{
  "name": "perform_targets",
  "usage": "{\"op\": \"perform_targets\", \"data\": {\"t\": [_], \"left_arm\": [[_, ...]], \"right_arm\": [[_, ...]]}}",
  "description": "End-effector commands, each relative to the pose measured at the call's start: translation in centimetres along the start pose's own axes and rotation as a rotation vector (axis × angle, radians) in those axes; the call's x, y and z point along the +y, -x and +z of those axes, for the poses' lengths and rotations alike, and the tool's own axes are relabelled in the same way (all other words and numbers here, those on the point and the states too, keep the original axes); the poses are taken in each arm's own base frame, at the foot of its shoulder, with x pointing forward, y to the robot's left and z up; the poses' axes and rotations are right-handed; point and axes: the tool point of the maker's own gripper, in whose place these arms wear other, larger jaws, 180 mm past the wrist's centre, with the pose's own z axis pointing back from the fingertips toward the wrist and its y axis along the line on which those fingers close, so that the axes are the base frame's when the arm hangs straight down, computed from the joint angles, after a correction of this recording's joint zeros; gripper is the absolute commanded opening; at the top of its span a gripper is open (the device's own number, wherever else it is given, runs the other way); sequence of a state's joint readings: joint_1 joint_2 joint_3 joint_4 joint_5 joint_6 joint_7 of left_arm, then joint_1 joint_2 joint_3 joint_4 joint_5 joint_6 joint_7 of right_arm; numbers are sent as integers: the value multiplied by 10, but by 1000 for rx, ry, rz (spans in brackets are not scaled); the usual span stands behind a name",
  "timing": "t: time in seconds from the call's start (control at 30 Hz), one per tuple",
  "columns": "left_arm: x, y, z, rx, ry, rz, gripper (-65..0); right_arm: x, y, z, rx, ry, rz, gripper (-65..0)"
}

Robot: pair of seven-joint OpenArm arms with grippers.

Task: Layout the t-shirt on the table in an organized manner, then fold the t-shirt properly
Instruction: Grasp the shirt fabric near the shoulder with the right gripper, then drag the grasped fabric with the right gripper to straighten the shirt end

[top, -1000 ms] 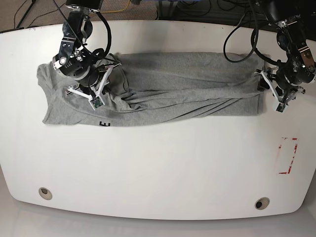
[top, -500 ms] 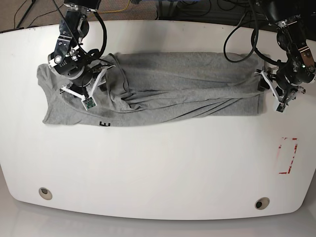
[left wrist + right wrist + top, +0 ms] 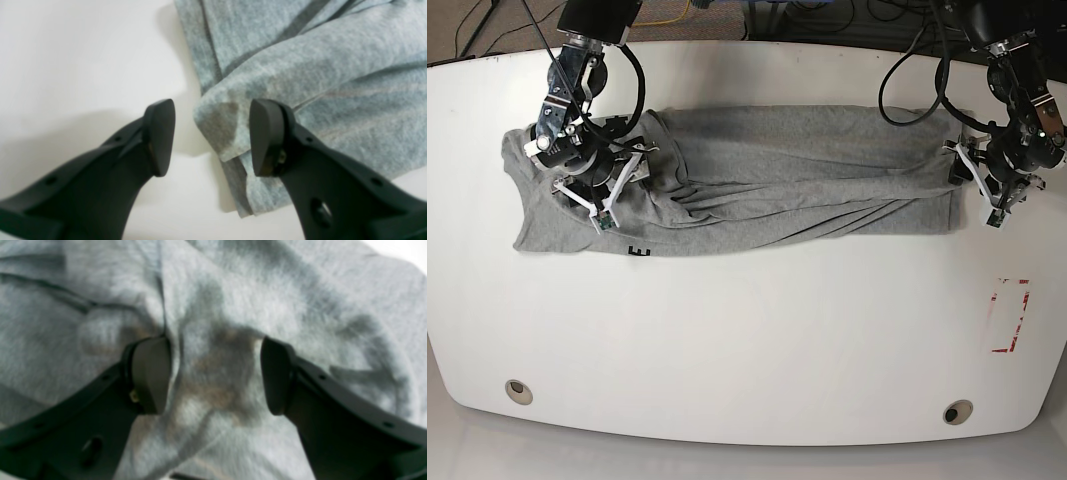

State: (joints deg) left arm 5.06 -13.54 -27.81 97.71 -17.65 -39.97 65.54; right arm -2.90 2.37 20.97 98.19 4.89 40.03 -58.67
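The grey t-shirt [image 3: 807, 170] lies stretched and wrinkled in a long band across the far half of the white table [image 3: 747, 340], with one black letter [image 3: 638, 251] showing at its near edge. My left gripper [image 3: 979, 188] is open at the shirt's right end. In the left wrist view [image 3: 211, 136] a folded corner of the shirt [image 3: 220, 130] sits between its spread fingers, unclamped. My right gripper [image 3: 597, 195] is open over the shirt's left part. In the right wrist view [image 3: 213, 376] its fingers straddle bunched cloth [image 3: 217, 350].
A red-lined rectangular mark [image 3: 1010, 315] is at the right of the table. Two round grommet holes [image 3: 518, 390] [image 3: 957, 411] sit near the front edge. Black cables hang from both arms over the far edge.
My right gripper has moved left and a little down over the shirt. My left arm has not moved.
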Motion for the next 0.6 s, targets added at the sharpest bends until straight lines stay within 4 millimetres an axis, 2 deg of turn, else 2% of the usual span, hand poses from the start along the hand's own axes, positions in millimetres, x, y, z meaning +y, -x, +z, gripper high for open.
{"op": "perform_targets", "data": {"t": [0.0,0.13,0.2,0.37,0.43,0.57], "left_arm": [[7,-12,6,-39,-18,-12,-318],[7,-12,6,-39,-18,-12,-318],[7,-12,6,-39,-18,-12,-318],[7,-12,6,-39,-18,-12,-318],[7,-12,6,-39,-18,-12,-318],[7,-11,5,-38,-17,-11,-318]], "right_arm": [[-2,-14,1,-52,-3,-1,-268],[1,-16,-2,-72,-13,-6,-373],[2,-14,-5,-64,-22,-10,-447],[3,-13,-5,-65,-25,-12,-569],[3,-14,-5,-66,-24,-11,-606],[3,-14,-4,-66,-23,-10,-634]]}}
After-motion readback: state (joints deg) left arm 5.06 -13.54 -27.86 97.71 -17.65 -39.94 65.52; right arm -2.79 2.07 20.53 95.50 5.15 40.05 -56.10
